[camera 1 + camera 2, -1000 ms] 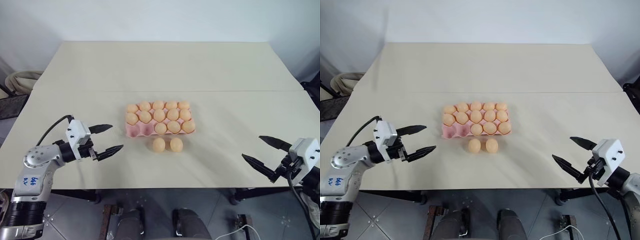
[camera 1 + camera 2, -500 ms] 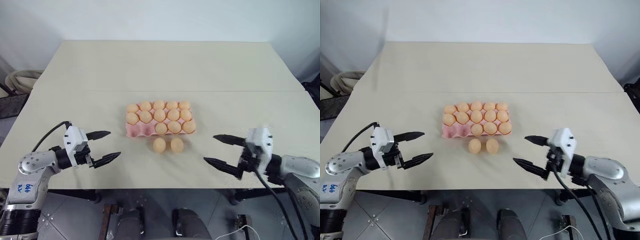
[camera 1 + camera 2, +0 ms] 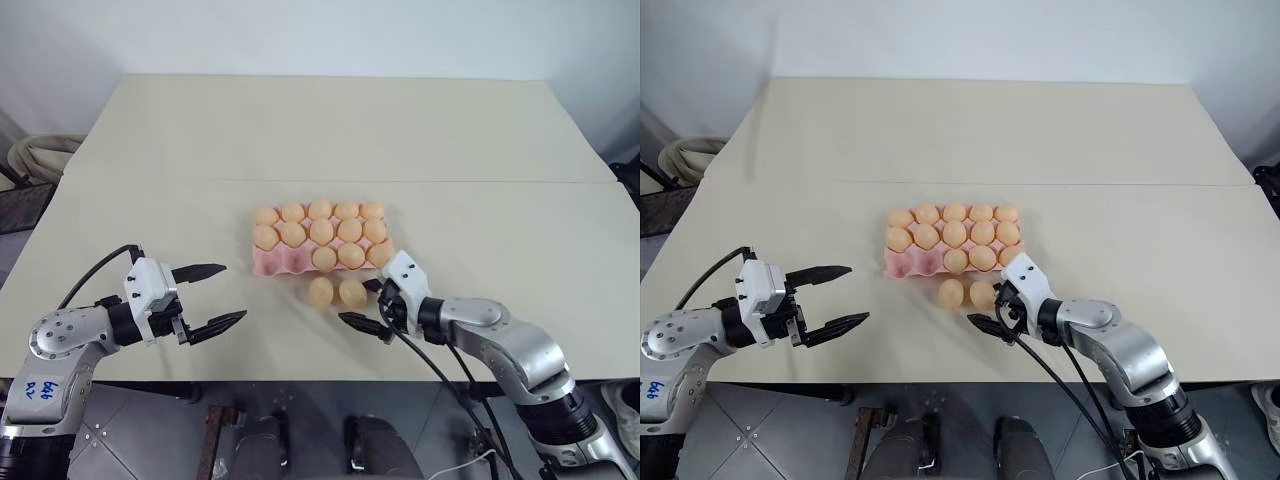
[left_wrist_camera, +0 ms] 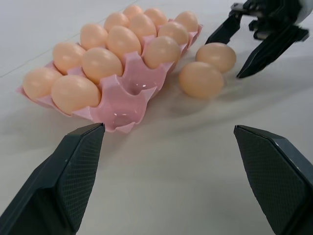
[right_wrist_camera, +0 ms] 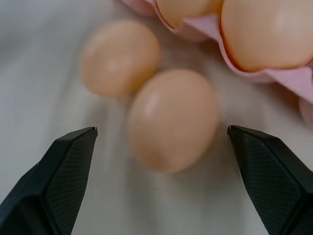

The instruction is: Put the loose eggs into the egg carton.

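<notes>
The pink egg carton lies mid-table with several eggs in it; its two front-left cups are empty. Two loose eggs sit on the table just in front of it, the left one beside the right one. My right gripper is open and low at the right-hand loose egg, a finger on each side and neither touching it. The other loose egg lies beyond. My left gripper hangs open and holds nothing, well to the left of the carton and pointing toward it.
The cream table has a seam running across it behind the carton. Its front edge runs just below both grippers. A coil of pale hose sits off the table's left side.
My right arm has swung in from the table's right edge to the loose eggs, staying open. The left gripper has drawn back slightly toward the front edge.
</notes>
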Motion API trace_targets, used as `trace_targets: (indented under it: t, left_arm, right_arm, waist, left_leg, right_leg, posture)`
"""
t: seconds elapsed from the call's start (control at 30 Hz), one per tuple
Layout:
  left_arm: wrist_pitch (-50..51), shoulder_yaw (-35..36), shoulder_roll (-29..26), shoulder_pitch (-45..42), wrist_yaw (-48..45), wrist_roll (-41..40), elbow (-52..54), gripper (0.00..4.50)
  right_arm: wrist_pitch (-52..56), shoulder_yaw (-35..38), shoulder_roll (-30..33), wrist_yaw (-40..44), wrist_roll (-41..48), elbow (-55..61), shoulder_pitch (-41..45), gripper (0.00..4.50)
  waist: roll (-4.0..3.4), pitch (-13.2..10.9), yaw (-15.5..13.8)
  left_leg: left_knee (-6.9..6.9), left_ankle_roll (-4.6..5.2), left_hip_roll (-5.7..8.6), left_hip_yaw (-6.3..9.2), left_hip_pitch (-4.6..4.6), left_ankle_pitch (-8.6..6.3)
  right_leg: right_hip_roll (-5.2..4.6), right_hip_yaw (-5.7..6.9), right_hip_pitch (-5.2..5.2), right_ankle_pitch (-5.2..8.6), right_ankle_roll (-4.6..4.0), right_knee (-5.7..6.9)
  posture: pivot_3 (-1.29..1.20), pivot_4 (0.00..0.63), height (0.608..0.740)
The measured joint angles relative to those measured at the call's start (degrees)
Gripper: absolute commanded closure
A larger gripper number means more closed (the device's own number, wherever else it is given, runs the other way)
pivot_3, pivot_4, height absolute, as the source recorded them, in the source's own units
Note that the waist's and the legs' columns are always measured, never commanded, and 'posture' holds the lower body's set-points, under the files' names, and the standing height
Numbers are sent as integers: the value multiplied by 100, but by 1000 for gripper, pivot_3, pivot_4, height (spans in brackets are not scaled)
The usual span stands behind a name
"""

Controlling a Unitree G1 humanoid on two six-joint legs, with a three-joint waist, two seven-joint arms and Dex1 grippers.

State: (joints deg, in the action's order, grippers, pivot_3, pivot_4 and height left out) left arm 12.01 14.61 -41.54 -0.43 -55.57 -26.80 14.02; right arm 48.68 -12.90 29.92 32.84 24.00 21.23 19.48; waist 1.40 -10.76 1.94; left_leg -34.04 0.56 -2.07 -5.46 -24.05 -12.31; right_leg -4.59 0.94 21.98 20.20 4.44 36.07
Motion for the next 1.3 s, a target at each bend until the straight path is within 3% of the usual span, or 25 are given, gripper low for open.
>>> trace_targets:
  t: [0.07,0.2,0.3,0.5,0.7,0.97,1.13,1.27,1.3]
  left_arm:
    - [15,0,21,6,45,0,38,0]
    - [48,0,29,17,96,0,130,0]
    - [52,1,59,64,148,0,135,0]
    - [70,123,128,216,349,-14,132,0]
    - [185,207,260,314,509,-37,104,0]
    - [285,209,329,321,684,-39,124,0]
    - [286,212,362,444,755,-39,274,0]
    - [287,207,375,456,788,-39,356,0]
    - [287,207,375,458,790,-39,355,0]
  right_arm:
    - [-37,-9,-128,-24,-74,-108,29,883]
    - [-102,-22,-182,-30,-140,-141,28,2402]
    - [-165,-14,-92,133,-120,-83,-26,3048]
    - [-181,371,187,697,377,342,195,3048]
    - [-104,100,-648,368,174,-221,1427,3048]
    - [-397,-688,-1349,274,-538,-1613,2177,3048]
    - [-620,-697,-1628,251,-772,-1923,2306,1543]
    - [-607,-664,-1624,271,-814,-1806,2235,71]
    - [-607,-649,-1564,305,-803,-1704,2170,29]
  waist:
    - [0,0,0]
    - [0,0,7]
    - [0,0,3]
    - [0,0,44]
    - [1,0,134]
    - [2,1,126]
    - [3,1,132]
    - [2,1,132]
    - [2,1,124]
  left_leg:
    - [-7,4,0,3,-4,2]
    - [-17,5,0,1,-1,5]
    - [-22,3,0,2,0,9]
    - [-32,3,0,2,4,10]
    - [-33,-16,-1,3,12,17]
    - [-35,3,9,-2,-19,28]
    - [-35,1,9,-3,-16,28]
    - [-35,-14,9,-2,-15,24]
    - [-35,-15,9,-1,-15,23]
  right_leg:
    - [2,2,2,-1,2,7]
    - [2,0,2,-3,5,25]
    - [2,0,4,-2,4,39]
    - [2,-4,4,-3,5,54]
    - [1,-5,9,-2,0,83]
    - [-5,-4,44,-3,2,94]
    - [-5,-5,43,-3,2,101]
    - [-6,-5,44,-3,2,105]
    - [-6,-4,43,-3,2,105]
  posture:
    - [0,150,740]
    - [0,150,740]
    - [0,150,740]
    - [0,150,740]
    - [0,150,740]
    - [0,150,740]
    - [0,150,740]
    - [0,150,740]
    - [0,150,740]
